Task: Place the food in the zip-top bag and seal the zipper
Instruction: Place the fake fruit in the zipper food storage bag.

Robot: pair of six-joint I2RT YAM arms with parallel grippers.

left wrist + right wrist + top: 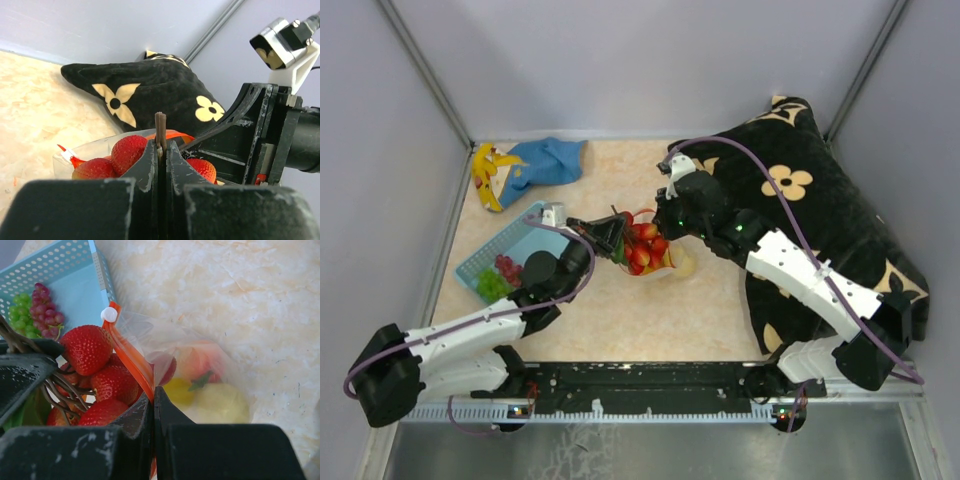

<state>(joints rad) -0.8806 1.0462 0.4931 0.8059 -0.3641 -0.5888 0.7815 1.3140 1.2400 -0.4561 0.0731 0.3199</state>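
My left gripper [161, 146] is shut on the brown stem [160, 125] of a bunch of red strawberries [129, 152], held at the mouth of the zip-top bag [670, 262]. My right gripper [153, 392] is shut on the orange-red zipper [131, 357] and holds the mouth up; the zipper's white end piece [109, 314] points toward the basket. The strawberries [87, 347] press against the strip. Through the clear plastic I see a peach [197, 362] and a yellow pear-like fruit [220, 402]. In the top view the two grippers [612, 236] [665, 228] meet mid-table.
A light-blue basket [515, 245] left of the bag holds green grapes [492, 285] and dark red grapes [507, 266]. A blue and yellow cloth [545, 160] lies at the back left. A black flowered cushion [820, 200] fills the right side.
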